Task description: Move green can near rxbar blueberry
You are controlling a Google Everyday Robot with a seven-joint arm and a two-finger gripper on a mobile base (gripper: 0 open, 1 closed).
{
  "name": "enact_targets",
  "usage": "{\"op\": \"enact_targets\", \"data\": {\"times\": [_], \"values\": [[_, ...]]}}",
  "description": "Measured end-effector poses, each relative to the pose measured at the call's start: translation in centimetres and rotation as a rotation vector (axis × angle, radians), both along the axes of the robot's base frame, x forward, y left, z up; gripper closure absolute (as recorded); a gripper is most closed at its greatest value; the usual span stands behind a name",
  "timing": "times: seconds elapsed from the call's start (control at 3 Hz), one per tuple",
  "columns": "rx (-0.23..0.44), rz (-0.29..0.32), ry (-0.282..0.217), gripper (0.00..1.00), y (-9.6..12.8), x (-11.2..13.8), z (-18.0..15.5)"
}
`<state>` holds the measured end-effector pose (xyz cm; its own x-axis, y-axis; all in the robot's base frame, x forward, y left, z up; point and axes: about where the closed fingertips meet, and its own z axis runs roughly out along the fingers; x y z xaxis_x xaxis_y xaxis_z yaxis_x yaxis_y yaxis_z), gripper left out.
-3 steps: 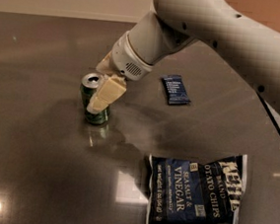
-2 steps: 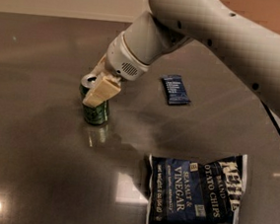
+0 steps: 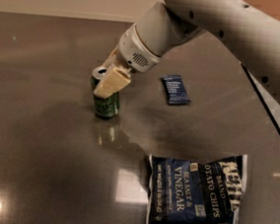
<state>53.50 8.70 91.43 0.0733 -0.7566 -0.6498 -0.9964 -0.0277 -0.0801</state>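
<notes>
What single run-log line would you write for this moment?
end effector: at top of green can | can: held upright just above table, apart from blue bar | chip bag: nearer camera | step: can not yet near bar

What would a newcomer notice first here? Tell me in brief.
The big pale arm across the upper right, its gripper at the green can held left of centre just above the dark table. Then the large blue chip bag lying at lower right, and the small rxbar blueberry right of the can, apart from it.

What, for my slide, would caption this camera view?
Gripper at the green can; rxbar lies apart, chip bag in front.
</notes>
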Motion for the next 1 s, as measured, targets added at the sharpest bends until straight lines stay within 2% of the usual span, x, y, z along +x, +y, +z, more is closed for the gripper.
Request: {"op": "enact_targets", "data": {"times": [0.33, 1.0], "values": [[-0.019, -0.084, -0.018, 1.00, -3.5, 2.6, 1.1], [-0.043, -0.235, -0.037, 1.00, -10.3, 6.9, 1.6]]}}
